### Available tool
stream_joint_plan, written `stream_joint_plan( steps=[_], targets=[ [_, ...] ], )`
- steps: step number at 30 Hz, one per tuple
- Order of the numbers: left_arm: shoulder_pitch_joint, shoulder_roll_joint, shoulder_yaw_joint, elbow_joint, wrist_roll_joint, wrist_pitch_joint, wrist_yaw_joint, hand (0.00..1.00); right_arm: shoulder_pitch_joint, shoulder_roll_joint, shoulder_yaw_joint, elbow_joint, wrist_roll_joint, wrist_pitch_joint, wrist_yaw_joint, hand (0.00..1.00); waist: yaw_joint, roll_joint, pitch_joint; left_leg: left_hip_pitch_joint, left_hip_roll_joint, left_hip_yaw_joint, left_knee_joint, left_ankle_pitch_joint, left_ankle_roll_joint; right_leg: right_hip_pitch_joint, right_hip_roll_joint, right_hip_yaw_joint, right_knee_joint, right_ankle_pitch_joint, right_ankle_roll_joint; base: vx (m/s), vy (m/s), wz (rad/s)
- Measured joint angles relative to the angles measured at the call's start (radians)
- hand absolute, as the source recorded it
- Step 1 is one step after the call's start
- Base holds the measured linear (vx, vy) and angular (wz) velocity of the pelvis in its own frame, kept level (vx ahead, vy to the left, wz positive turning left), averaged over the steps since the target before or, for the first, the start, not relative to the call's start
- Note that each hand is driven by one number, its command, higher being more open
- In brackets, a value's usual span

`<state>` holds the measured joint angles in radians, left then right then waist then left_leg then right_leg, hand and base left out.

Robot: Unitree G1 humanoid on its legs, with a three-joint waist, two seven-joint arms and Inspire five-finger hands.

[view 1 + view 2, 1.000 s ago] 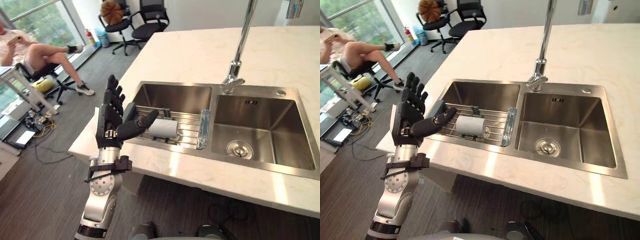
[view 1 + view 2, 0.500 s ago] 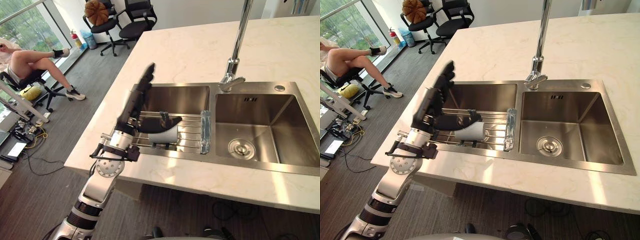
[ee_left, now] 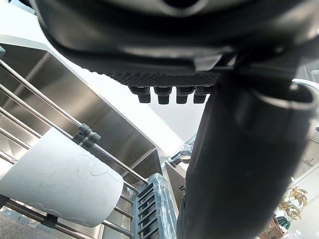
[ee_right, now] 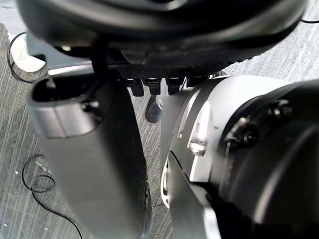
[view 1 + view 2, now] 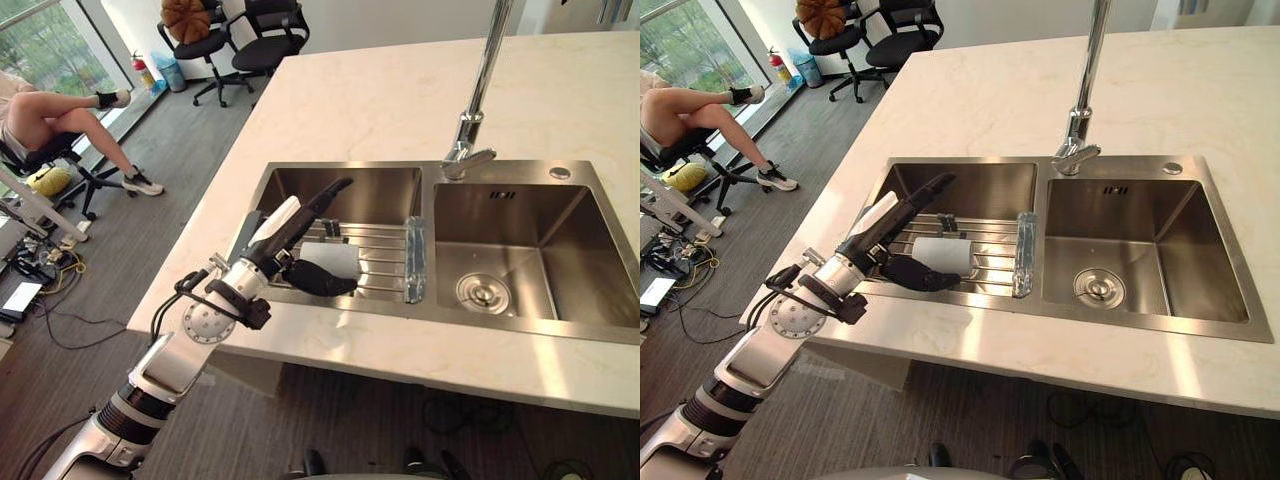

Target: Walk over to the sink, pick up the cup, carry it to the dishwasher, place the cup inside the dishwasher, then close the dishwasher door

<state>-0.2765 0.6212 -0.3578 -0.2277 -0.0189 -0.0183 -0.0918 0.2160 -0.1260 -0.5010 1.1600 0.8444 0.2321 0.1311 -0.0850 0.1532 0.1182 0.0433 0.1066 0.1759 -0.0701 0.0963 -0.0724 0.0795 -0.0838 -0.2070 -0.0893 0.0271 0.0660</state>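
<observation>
The cup point(image 5: 332, 260), pale grey, lies on its side on a wire rack point(image 5: 375, 258) across the left basin of the steel sink point(image 5: 560, 335). My left hand point(image 5: 277, 237) reaches in over the sink's near left rim. Its fingers stretch straight out above the cup, and its thumb point(image 5: 318, 284) lies along the cup's near side. The hand is open and grips nothing. In the left wrist view the cup point(image 3: 60, 181) rests on the rack bars at the lower left, off to the side of the hand. My right hand point(image 4: 89, 159) hangs open over grey carpet, holding nothing.
A tall faucet point(image 5: 478, 95) stands behind the divider, and the right basin's drain point(image 5: 483, 293) is bare. A clear ribbed end piece point(image 5: 415, 258) closes the rack's right side. The pale stone counter point(image 5: 380, 100) surrounds the sink. Office chairs point(image 5: 230, 40) and a seated person point(image 5: 40, 110) are far left.
My left hand has dropped from upright beside the counter and reached forward over the rack, so that fingers and thumb now flank the cup. The camera has shifted a little.
</observation>
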Motion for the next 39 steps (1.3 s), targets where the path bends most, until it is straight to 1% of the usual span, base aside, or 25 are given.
stream_joint_plan(
  steps=[2, 6, 7, 9, 12, 15, 19, 25, 27, 35, 38, 39],
  targets=[
    [-0.004, 0.0, 0.0, 0.0, 0.0, 0.0, 0.0, 1.0, 0.0, 0.001, 0.01, 0.0, 0.0, 0.003, -0.001, 1.0, -0.001, -0.007, -0.005, 0.0, 0.002, 0.0, 0.0, -0.004, 0.001, 0.0, 0.001, 0.0, 0.0, 0.001, 0.001, -0.02, 0.003, -0.01],
    [-0.011, 0.01, 0.0, 0.01, -0.001, 0.0, 0.0, 1.0, 0.008, -0.001, 0.039, -0.002, 0.029, 0.035, -0.017, 1.0, 0.0, -0.031, -0.02, 0.004, 0.007, 0.0, 0.0, -0.021, -0.001, 0.004, 0.007, 0.001, 0.0, 0.015, 0.008, 0.0, 0.0, 0.0],
    [-0.011, 0.013, 0.0, 0.031, 0.0, 0.003, 0.0, 1.0, 0.011, 0.0, 0.041, -0.005, 0.032, 0.045, -0.02, 1.0, -0.001, -0.037, -0.024, 0.007, 0.007, 0.0, 0.0, -0.022, -0.001, 0.006, 0.009, 0.002, 0.0, 0.019, 0.005, 0.0, 0.0, 0.0],
    [-0.011, 0.013, 0.0, 0.062, 0.0, 0.019, 0.0, 1.0, 0.016, 0.0, 0.052, -0.011, 0.032, 0.048, -0.02, 1.0, -0.003, -0.043, -0.027, 0.008, 0.007, 0.001, 0.0, -0.023, -0.002, 0.007, 0.009, 0.002, 0.0, 0.021, 0.005, -0.04, 0.005, -0.01],
    [-0.008, 0.011, -0.003, 0.132, 0.0, 0.053, -0.001, 1.0, 0.019, 0.0, 0.058, -0.016, 0.035, 0.049, -0.02, 1.0, -0.004, -0.045, -0.026, 0.008, 0.009, 0.003, 0.001, -0.026, -0.005, 0.006, 0.011, 0.006, -0.001, 0.019, 0.01, -0.06, 0.005, -0.03],
    [-0.008, 0.003, -0.004, 0.192, 0.007, 0.069, -0.001, 1.0, 0.024, 0.001, 0.078, -0.032, 0.036, 0.05, -0.023, 1.0, -0.009, -0.047, -0.026, 0.008, 0.012, 0.007, 0.001, -0.033, -0.013, 0.003, 0.015, 0.011, -0.001, 0.019, 0.01, -0.03, -0.002, -0.05],
    [-0.008, -0.006, -0.004, 0.262, 0.01, 0.074, 0.0, 1.0, 0.024, 0.004, 0.083, -0.041, 0.039, 0.05, -0.027, 1.0, -0.013, -0.048, -0.026, 0.009, 0.014, 0.022, 0.001, -0.036, -0.011, -0.004, 0.02, 0.027, -0.001, 0.025, 0.002, 0.02, -0.002, -0.13],
    [-0.035, -0.012, -0.003, 0.361, -0.001, 0.075, 0.011, 1.0, 0.026, 0.008, 0.095, -0.048, 0.04, 0.047, -0.037, 1.0, -0.016, -0.055, -0.028, 0.018, 0.014, 0.037, 0.001, -0.041, -0.012, -0.004, 0.021, 0.038, 0.0, 0.026, 0.002, 0.03, 0.003, -0.08],
    [-0.041, -0.015, -0.002, 0.398, -0.001, 0.074, 0.027, 1.0, 0.027, 0.01, 0.094, -0.052, 0.039, 0.047, -0.039, 1.0, -0.021, -0.057, -0.029, 0.022, 0.014, 0.043, 0.001, -0.042, -0.012, -0.004, 0.021, 0.043, -0.001, 0.027, 0.003, -0.02, 0.003, -0.07],
    [-0.058, -0.016, -0.003, 0.451, 0.001, 0.069, 0.042, 1.0, 0.03, 0.013, 0.092, -0.056, 0.039, 0.046, -0.041, 1.0, -0.038, -0.064, -0.026, 0.028, 0.016, 0.06, 0.002, -0.045, -0.015, -0.006, 0.022, 0.059, -0.001, 0.03, 0.003, -0.02, 0.003, -0.05],
    [-0.07, -0.016, -0.003, 0.481, 0.011, 0.07, 0.035, 1.0, 0.032, 0.016, 0.092, -0.063, 0.039, 0.046, -0.04, 1.0, -0.039, -0.066, -0.026, 0.028, 0.017, 0.069, 0.001, -0.047, -0.013, -0.012, 0.023, 0.069, -0.001, 0.032, 0.003, 0.01, 0.0, -0.09],
    [-0.077, -0.016, -0.003, 0.486, 0.021, 0.071, 0.02, 1.0, 0.033, 0.016, 0.092, -0.066, 0.038, 0.046, -0.038, 1.0, -0.04, -0.066, -0.026, 0.028, 0.017, 0.072, 0.001, -0.047, -0.013, -0.013, 0.023, 0.071, -0.001, 0.032, 0.003, 0.02, 0.002, -0.07]
  ],
)
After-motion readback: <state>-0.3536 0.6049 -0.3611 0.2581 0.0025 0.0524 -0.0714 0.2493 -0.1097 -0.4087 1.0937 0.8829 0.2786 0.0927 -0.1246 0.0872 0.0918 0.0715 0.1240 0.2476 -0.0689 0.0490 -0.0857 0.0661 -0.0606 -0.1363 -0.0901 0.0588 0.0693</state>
